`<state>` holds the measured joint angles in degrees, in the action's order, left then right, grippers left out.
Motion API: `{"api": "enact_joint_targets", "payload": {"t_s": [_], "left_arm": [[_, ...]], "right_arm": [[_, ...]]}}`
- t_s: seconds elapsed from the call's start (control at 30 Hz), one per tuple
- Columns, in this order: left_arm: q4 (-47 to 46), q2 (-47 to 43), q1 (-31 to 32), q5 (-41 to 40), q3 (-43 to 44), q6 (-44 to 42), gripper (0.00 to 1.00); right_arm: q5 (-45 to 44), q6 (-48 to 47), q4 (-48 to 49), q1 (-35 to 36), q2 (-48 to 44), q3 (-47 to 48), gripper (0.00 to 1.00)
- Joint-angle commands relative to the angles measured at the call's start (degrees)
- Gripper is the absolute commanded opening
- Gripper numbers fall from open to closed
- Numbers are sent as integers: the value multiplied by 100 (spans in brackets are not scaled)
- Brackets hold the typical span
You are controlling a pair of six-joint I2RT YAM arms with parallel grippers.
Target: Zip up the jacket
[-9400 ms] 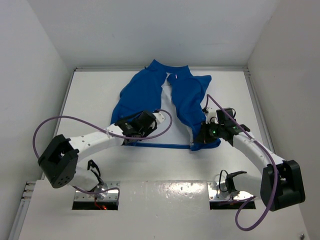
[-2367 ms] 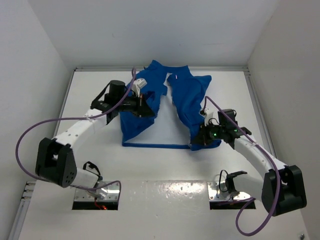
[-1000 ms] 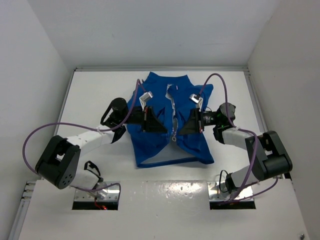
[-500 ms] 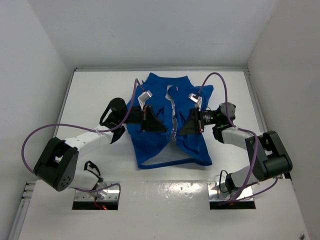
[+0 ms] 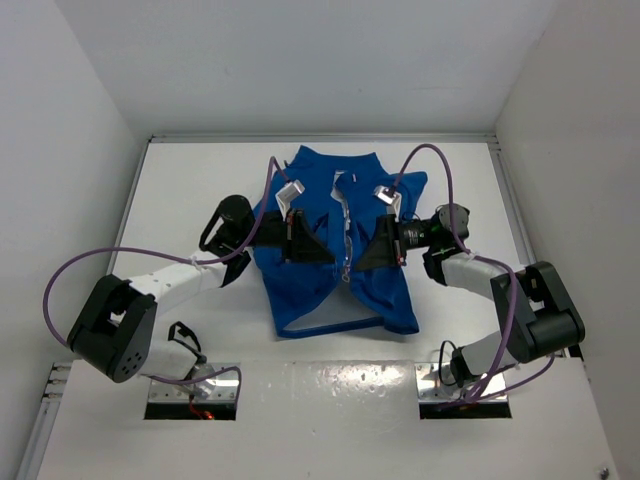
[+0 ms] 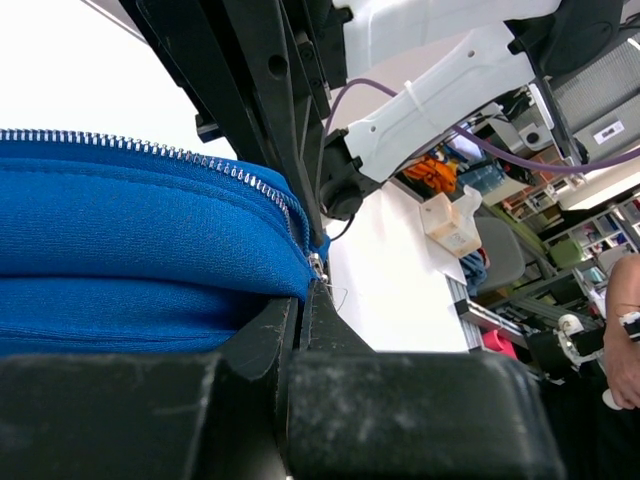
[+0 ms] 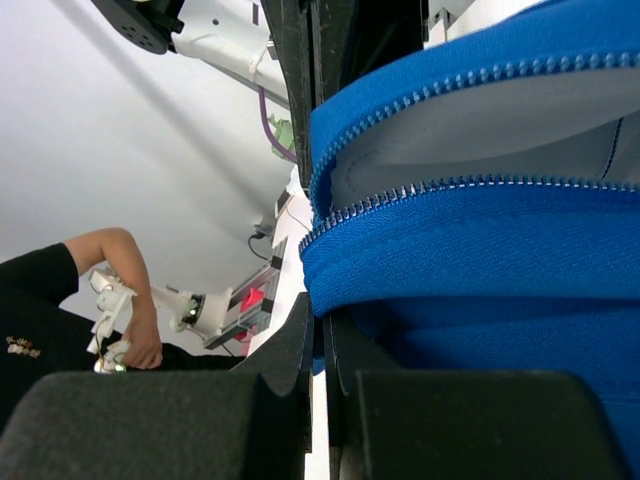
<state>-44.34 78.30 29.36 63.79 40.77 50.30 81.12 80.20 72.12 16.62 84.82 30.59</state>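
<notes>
The royal-blue jacket (image 5: pixel 300 290) lies in the middle of the white table, collar at the far side, its pale zipper (image 5: pixel 343 240) running down the front. My left gripper (image 5: pixel 327 256) comes in from the left and is shut on the left front edge beside the zipper. My right gripper (image 5: pixel 360 260) comes in from the right, shut on the right front edge. The two point at each other, close together. In the left wrist view the gripper (image 6: pixel 305 300) pinches blue fabric (image 6: pixel 130 260) at the end of the zipper teeth (image 6: pixel 200 165). In the right wrist view the gripper (image 7: pixel 322 320) pinches the fabric (image 7: pixel 500 260) under two rows of teeth (image 7: pixel 430 190).
White walls close in the table (image 5: pixel 180 200) at the left, right and far sides. Purple cables (image 5: pixel 100 260) loop off both arms. The arm bases sit at the near edge.
The left gripper has closed on the left front edge; the right gripper has kept its grip on the right one. The jacket's lower right corner has drawn in slightly towards the middle.
</notes>
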Motion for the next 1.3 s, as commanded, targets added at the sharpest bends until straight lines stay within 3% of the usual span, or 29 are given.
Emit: {"api": "enact_joint_targets", "payload": {"t_s": [0.0, 0.5, 0.7, 0.8, 0.9, 0.93, 0.97, 1.0, 1.2, 1.27], "left_arm": [[-523, -34, 61, 195, 142, 23, 0], [-462, -254, 61, 248, -140, 76, 0], [-76, -307, 61, 414, -18, -363, 0], [739, -307, 61, 668, 290, -1186, 0], [2521, -193, 113, 959, 852, -2784, 0], [3762, -114, 113, 1117, 1253, -3346, 0], [4340, -53, 113, 1188, 1466, -4361, 0], [4676, 52, 113, 1362, 1599, -4589, 0], [5110, 185, 113, 1539, 1811, -5047, 0], [5163, 185, 113, 1540, 1811, -5048, 5]], "right_arm": [[-70, -31, 1032, 17, -114, 298, 0], [-141, 4, 1033, -142, 8, 430, 0], [-53, 74, 1041, -89, 0, 492, 0], [61, 4, 1033, -1, -35, 413, 0], [141, 13, 1033, 69, -18, 404, 0], [202, 22, 1050, 69, 8, 413, 0], [246, 22, 1033, 78, 0, 439, 0], [272, 13, 1041, 69, 17, 448, 0], [422, -22, 1041, 104, 79, 483, 0], [413, -23, 1059, 122, 53, 474, 0]]}}
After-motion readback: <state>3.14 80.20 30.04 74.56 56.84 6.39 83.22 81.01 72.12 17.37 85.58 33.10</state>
